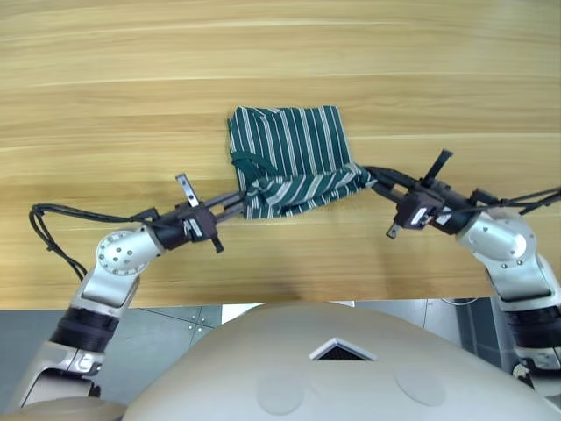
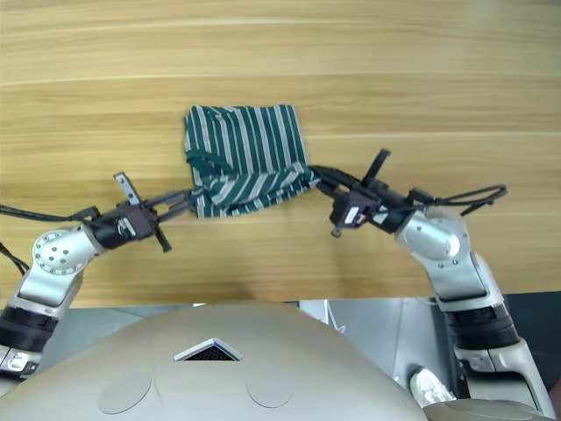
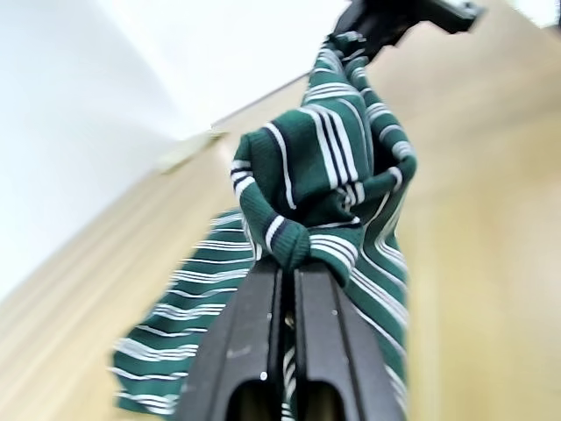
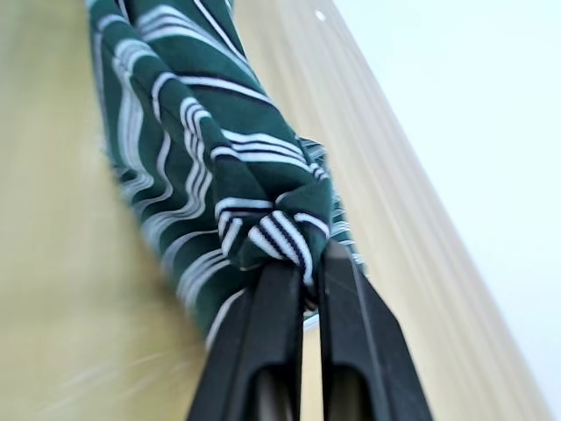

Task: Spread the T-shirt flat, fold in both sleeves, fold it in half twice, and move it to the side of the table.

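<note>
The T-shirt (image 1: 287, 145), green with white stripes, lies near the middle of the wooden table (image 1: 123, 88), already gathered into a compact, roughly square bundle with no sleeves seen sticking out. Its far part rests flat on the table, while its near edge is bunched and raised between the two hands. The left hand (image 1: 244, 200) is pressed together on the near left corner, a thick roll of cloth being pinched at its fingertips, as the left wrist view makes plain. The right hand (image 1: 368, 174) is likewise clamped on the near right corner, a knot of striped cloth being squeezed between its fingers. The edge held between them sags slightly. From the size of the bundle, a fold in half is judged to be in hand, most likely the last one, though it cannot be told how many layers are stacked. For the next move, both corners would need to be carried evenly over the far edge and laid down level before the grips are released, so that the layers are not dragged askew.
</note>
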